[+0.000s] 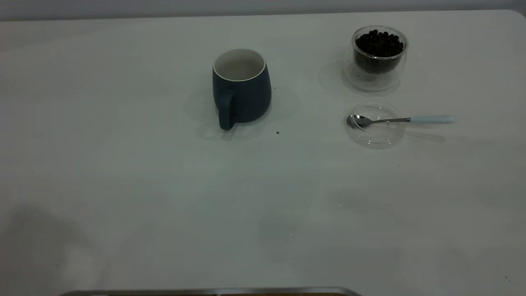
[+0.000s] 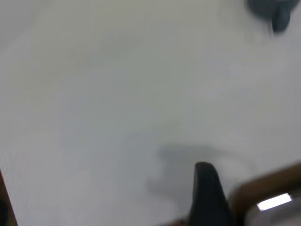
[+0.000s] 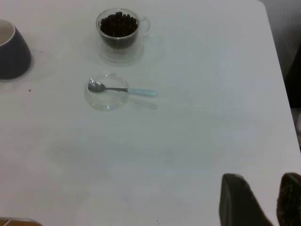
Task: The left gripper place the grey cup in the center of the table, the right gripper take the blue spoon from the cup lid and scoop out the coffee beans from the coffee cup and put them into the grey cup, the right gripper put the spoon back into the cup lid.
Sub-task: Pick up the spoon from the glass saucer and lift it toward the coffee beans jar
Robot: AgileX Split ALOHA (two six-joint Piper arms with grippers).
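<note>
The grey cup (image 1: 241, 88) stands upright near the middle of the table (image 1: 123, 164), handle toward the front, its inside white with no beans showing. The coffee cup (image 1: 377, 57), full of coffee beans (image 1: 379, 43), stands at the back right. In front of it lies the cup lid (image 1: 374, 125) with the blue spoon (image 1: 400, 119) across it, bowl in the lid, handle pointing right. Neither arm shows in the exterior view. My left gripper (image 2: 207, 188) hangs over the table's near edge, far from the grey cup (image 2: 272, 9). My right gripper (image 3: 262, 179) is open and empty, well away from the spoon (image 3: 123, 89).
A metal-rimmed edge (image 1: 213, 291) runs along the table's front. A brown wooden edge (image 2: 263, 188) shows beside my left gripper. A dark speck (image 1: 277, 132) lies just right of the grey cup. The table's right edge (image 3: 277, 70) shows in the right wrist view.
</note>
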